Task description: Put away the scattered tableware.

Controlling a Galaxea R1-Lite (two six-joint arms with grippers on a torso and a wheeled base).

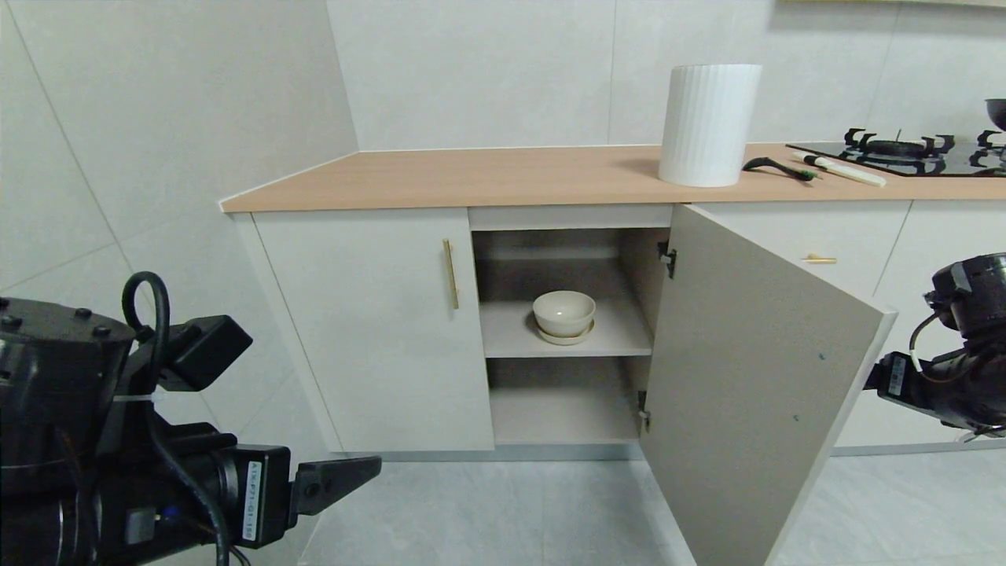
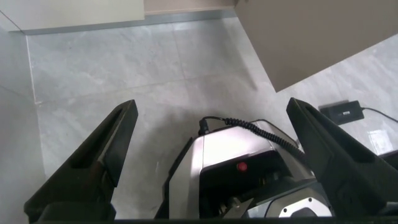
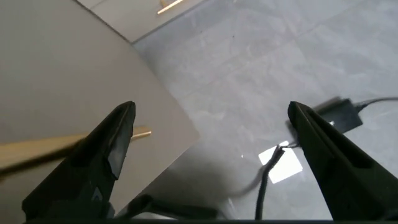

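Observation:
A cream bowl (image 1: 563, 312) sits on a small plate (image 1: 564, 336) on the middle shelf of the open cabinet (image 1: 566, 346). On the counter lie a black-handled utensil (image 1: 778, 167) and a long pale utensil (image 1: 841, 169) beside the hob. My left gripper (image 1: 346, 475) hangs low over the floor left of the cabinet; its fingers stand open with nothing between them (image 2: 211, 109). My right arm (image 1: 951, 377) is at the far right, behind the open door (image 1: 747, 377). Its gripper (image 3: 211, 109) is open and empty, close to the door's gold handle (image 3: 74, 149).
A tall white ribbed container (image 1: 707, 124) stands on the wooden counter (image 1: 471, 177), with a gas hob (image 1: 912, 149) at the right. The left cabinet door (image 1: 369, 330) is closed. A black adapter with a cable (image 3: 339, 115) lies on the tiled floor.

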